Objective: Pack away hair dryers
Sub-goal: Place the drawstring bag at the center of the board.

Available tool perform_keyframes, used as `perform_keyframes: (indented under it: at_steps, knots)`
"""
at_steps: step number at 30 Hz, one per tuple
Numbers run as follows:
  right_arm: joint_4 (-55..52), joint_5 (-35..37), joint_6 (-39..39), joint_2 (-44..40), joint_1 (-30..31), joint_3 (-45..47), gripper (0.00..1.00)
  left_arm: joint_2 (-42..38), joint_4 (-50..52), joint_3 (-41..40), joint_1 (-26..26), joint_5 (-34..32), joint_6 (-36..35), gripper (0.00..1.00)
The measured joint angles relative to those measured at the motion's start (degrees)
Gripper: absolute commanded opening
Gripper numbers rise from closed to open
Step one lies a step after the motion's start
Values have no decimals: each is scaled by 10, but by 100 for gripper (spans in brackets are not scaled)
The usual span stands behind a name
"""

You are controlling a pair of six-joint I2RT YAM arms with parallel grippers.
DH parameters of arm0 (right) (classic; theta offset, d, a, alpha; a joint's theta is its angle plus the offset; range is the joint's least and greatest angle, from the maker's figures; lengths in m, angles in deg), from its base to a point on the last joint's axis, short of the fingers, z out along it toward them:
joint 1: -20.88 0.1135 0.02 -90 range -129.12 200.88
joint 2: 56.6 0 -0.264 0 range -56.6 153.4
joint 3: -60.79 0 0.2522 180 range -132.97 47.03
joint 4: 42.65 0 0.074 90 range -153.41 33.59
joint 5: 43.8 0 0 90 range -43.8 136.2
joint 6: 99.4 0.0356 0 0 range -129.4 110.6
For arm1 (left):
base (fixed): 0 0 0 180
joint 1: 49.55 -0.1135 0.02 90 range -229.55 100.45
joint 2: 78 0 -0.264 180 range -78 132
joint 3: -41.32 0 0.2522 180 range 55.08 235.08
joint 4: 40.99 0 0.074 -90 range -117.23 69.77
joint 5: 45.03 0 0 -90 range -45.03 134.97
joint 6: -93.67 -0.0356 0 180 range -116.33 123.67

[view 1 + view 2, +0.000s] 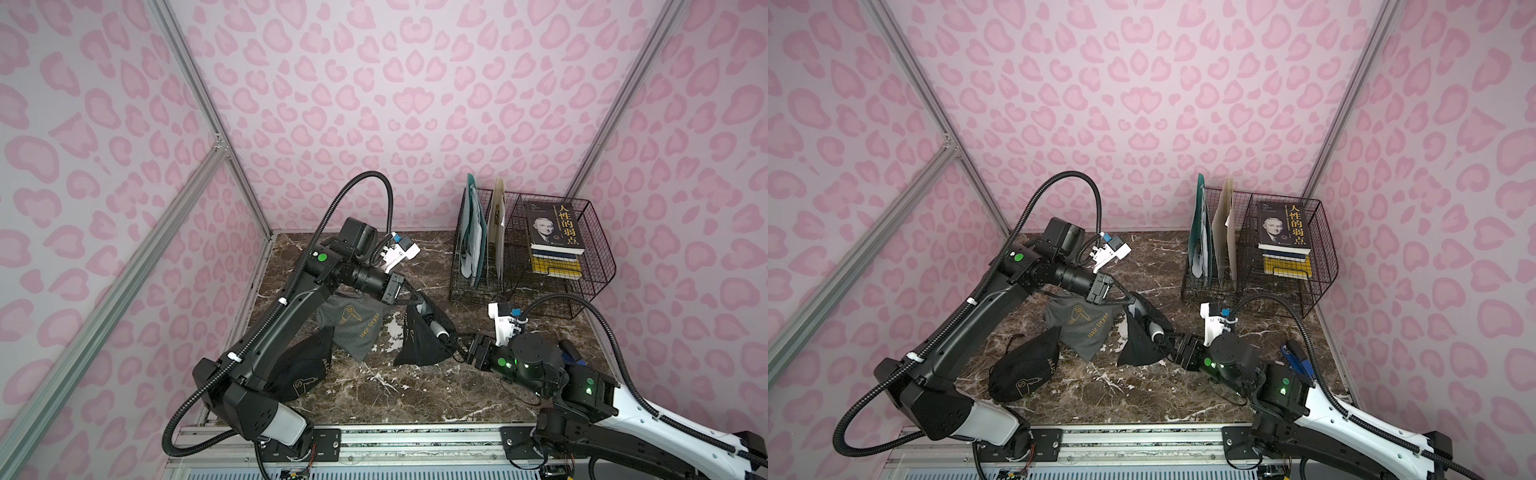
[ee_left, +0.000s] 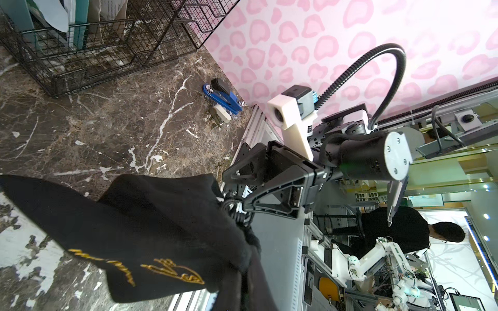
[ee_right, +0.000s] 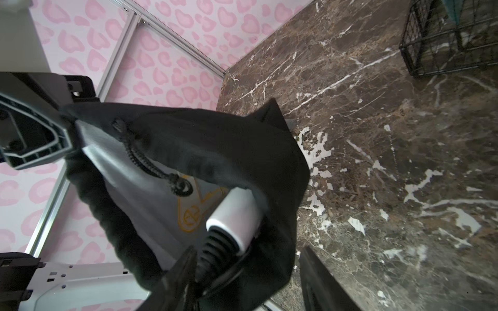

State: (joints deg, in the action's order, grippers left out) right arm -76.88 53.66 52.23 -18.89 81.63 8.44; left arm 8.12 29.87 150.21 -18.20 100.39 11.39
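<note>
A white hair dryer (image 3: 234,220) sits partly inside a black pouch (image 1: 419,345) (image 1: 1138,345), with its handle end and ribbed cord (image 3: 213,250) sticking out of the mouth. My left gripper (image 1: 419,299) (image 1: 1133,297) is shut on the pouch's upper rim and holds it up off the marble table (image 1: 374,399). In the left wrist view the pouch (image 2: 134,229) hides its jaws. My right gripper (image 1: 461,353) (image 3: 246,285) stands open at the pouch mouth. Its jaws stand either side of the cord and the lower rim; one finger (image 3: 175,282) is next to the cord.
A flat grey "Hair Dryer" pouch (image 1: 353,328) lies left of the held pouch. A bulging black pouch (image 1: 1021,374) lies near the left arm. A wire rack (image 1: 598,257) with folders and books stands at the back right. A blue stapler (image 1: 1296,357) lies by the right wall.
</note>
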Motion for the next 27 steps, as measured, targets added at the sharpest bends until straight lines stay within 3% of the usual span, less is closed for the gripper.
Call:
perform_keyframes:
  at_steps: [21, 27]
  knots:
    - [128, -11, 33, -24, 3, 107, 61, -13, -9, -7, -7, 29, 3, 1]
    - [181, -17, 33, 12, 3, 115, 55, -15, -17, -10, -9, 51, 20, 1]
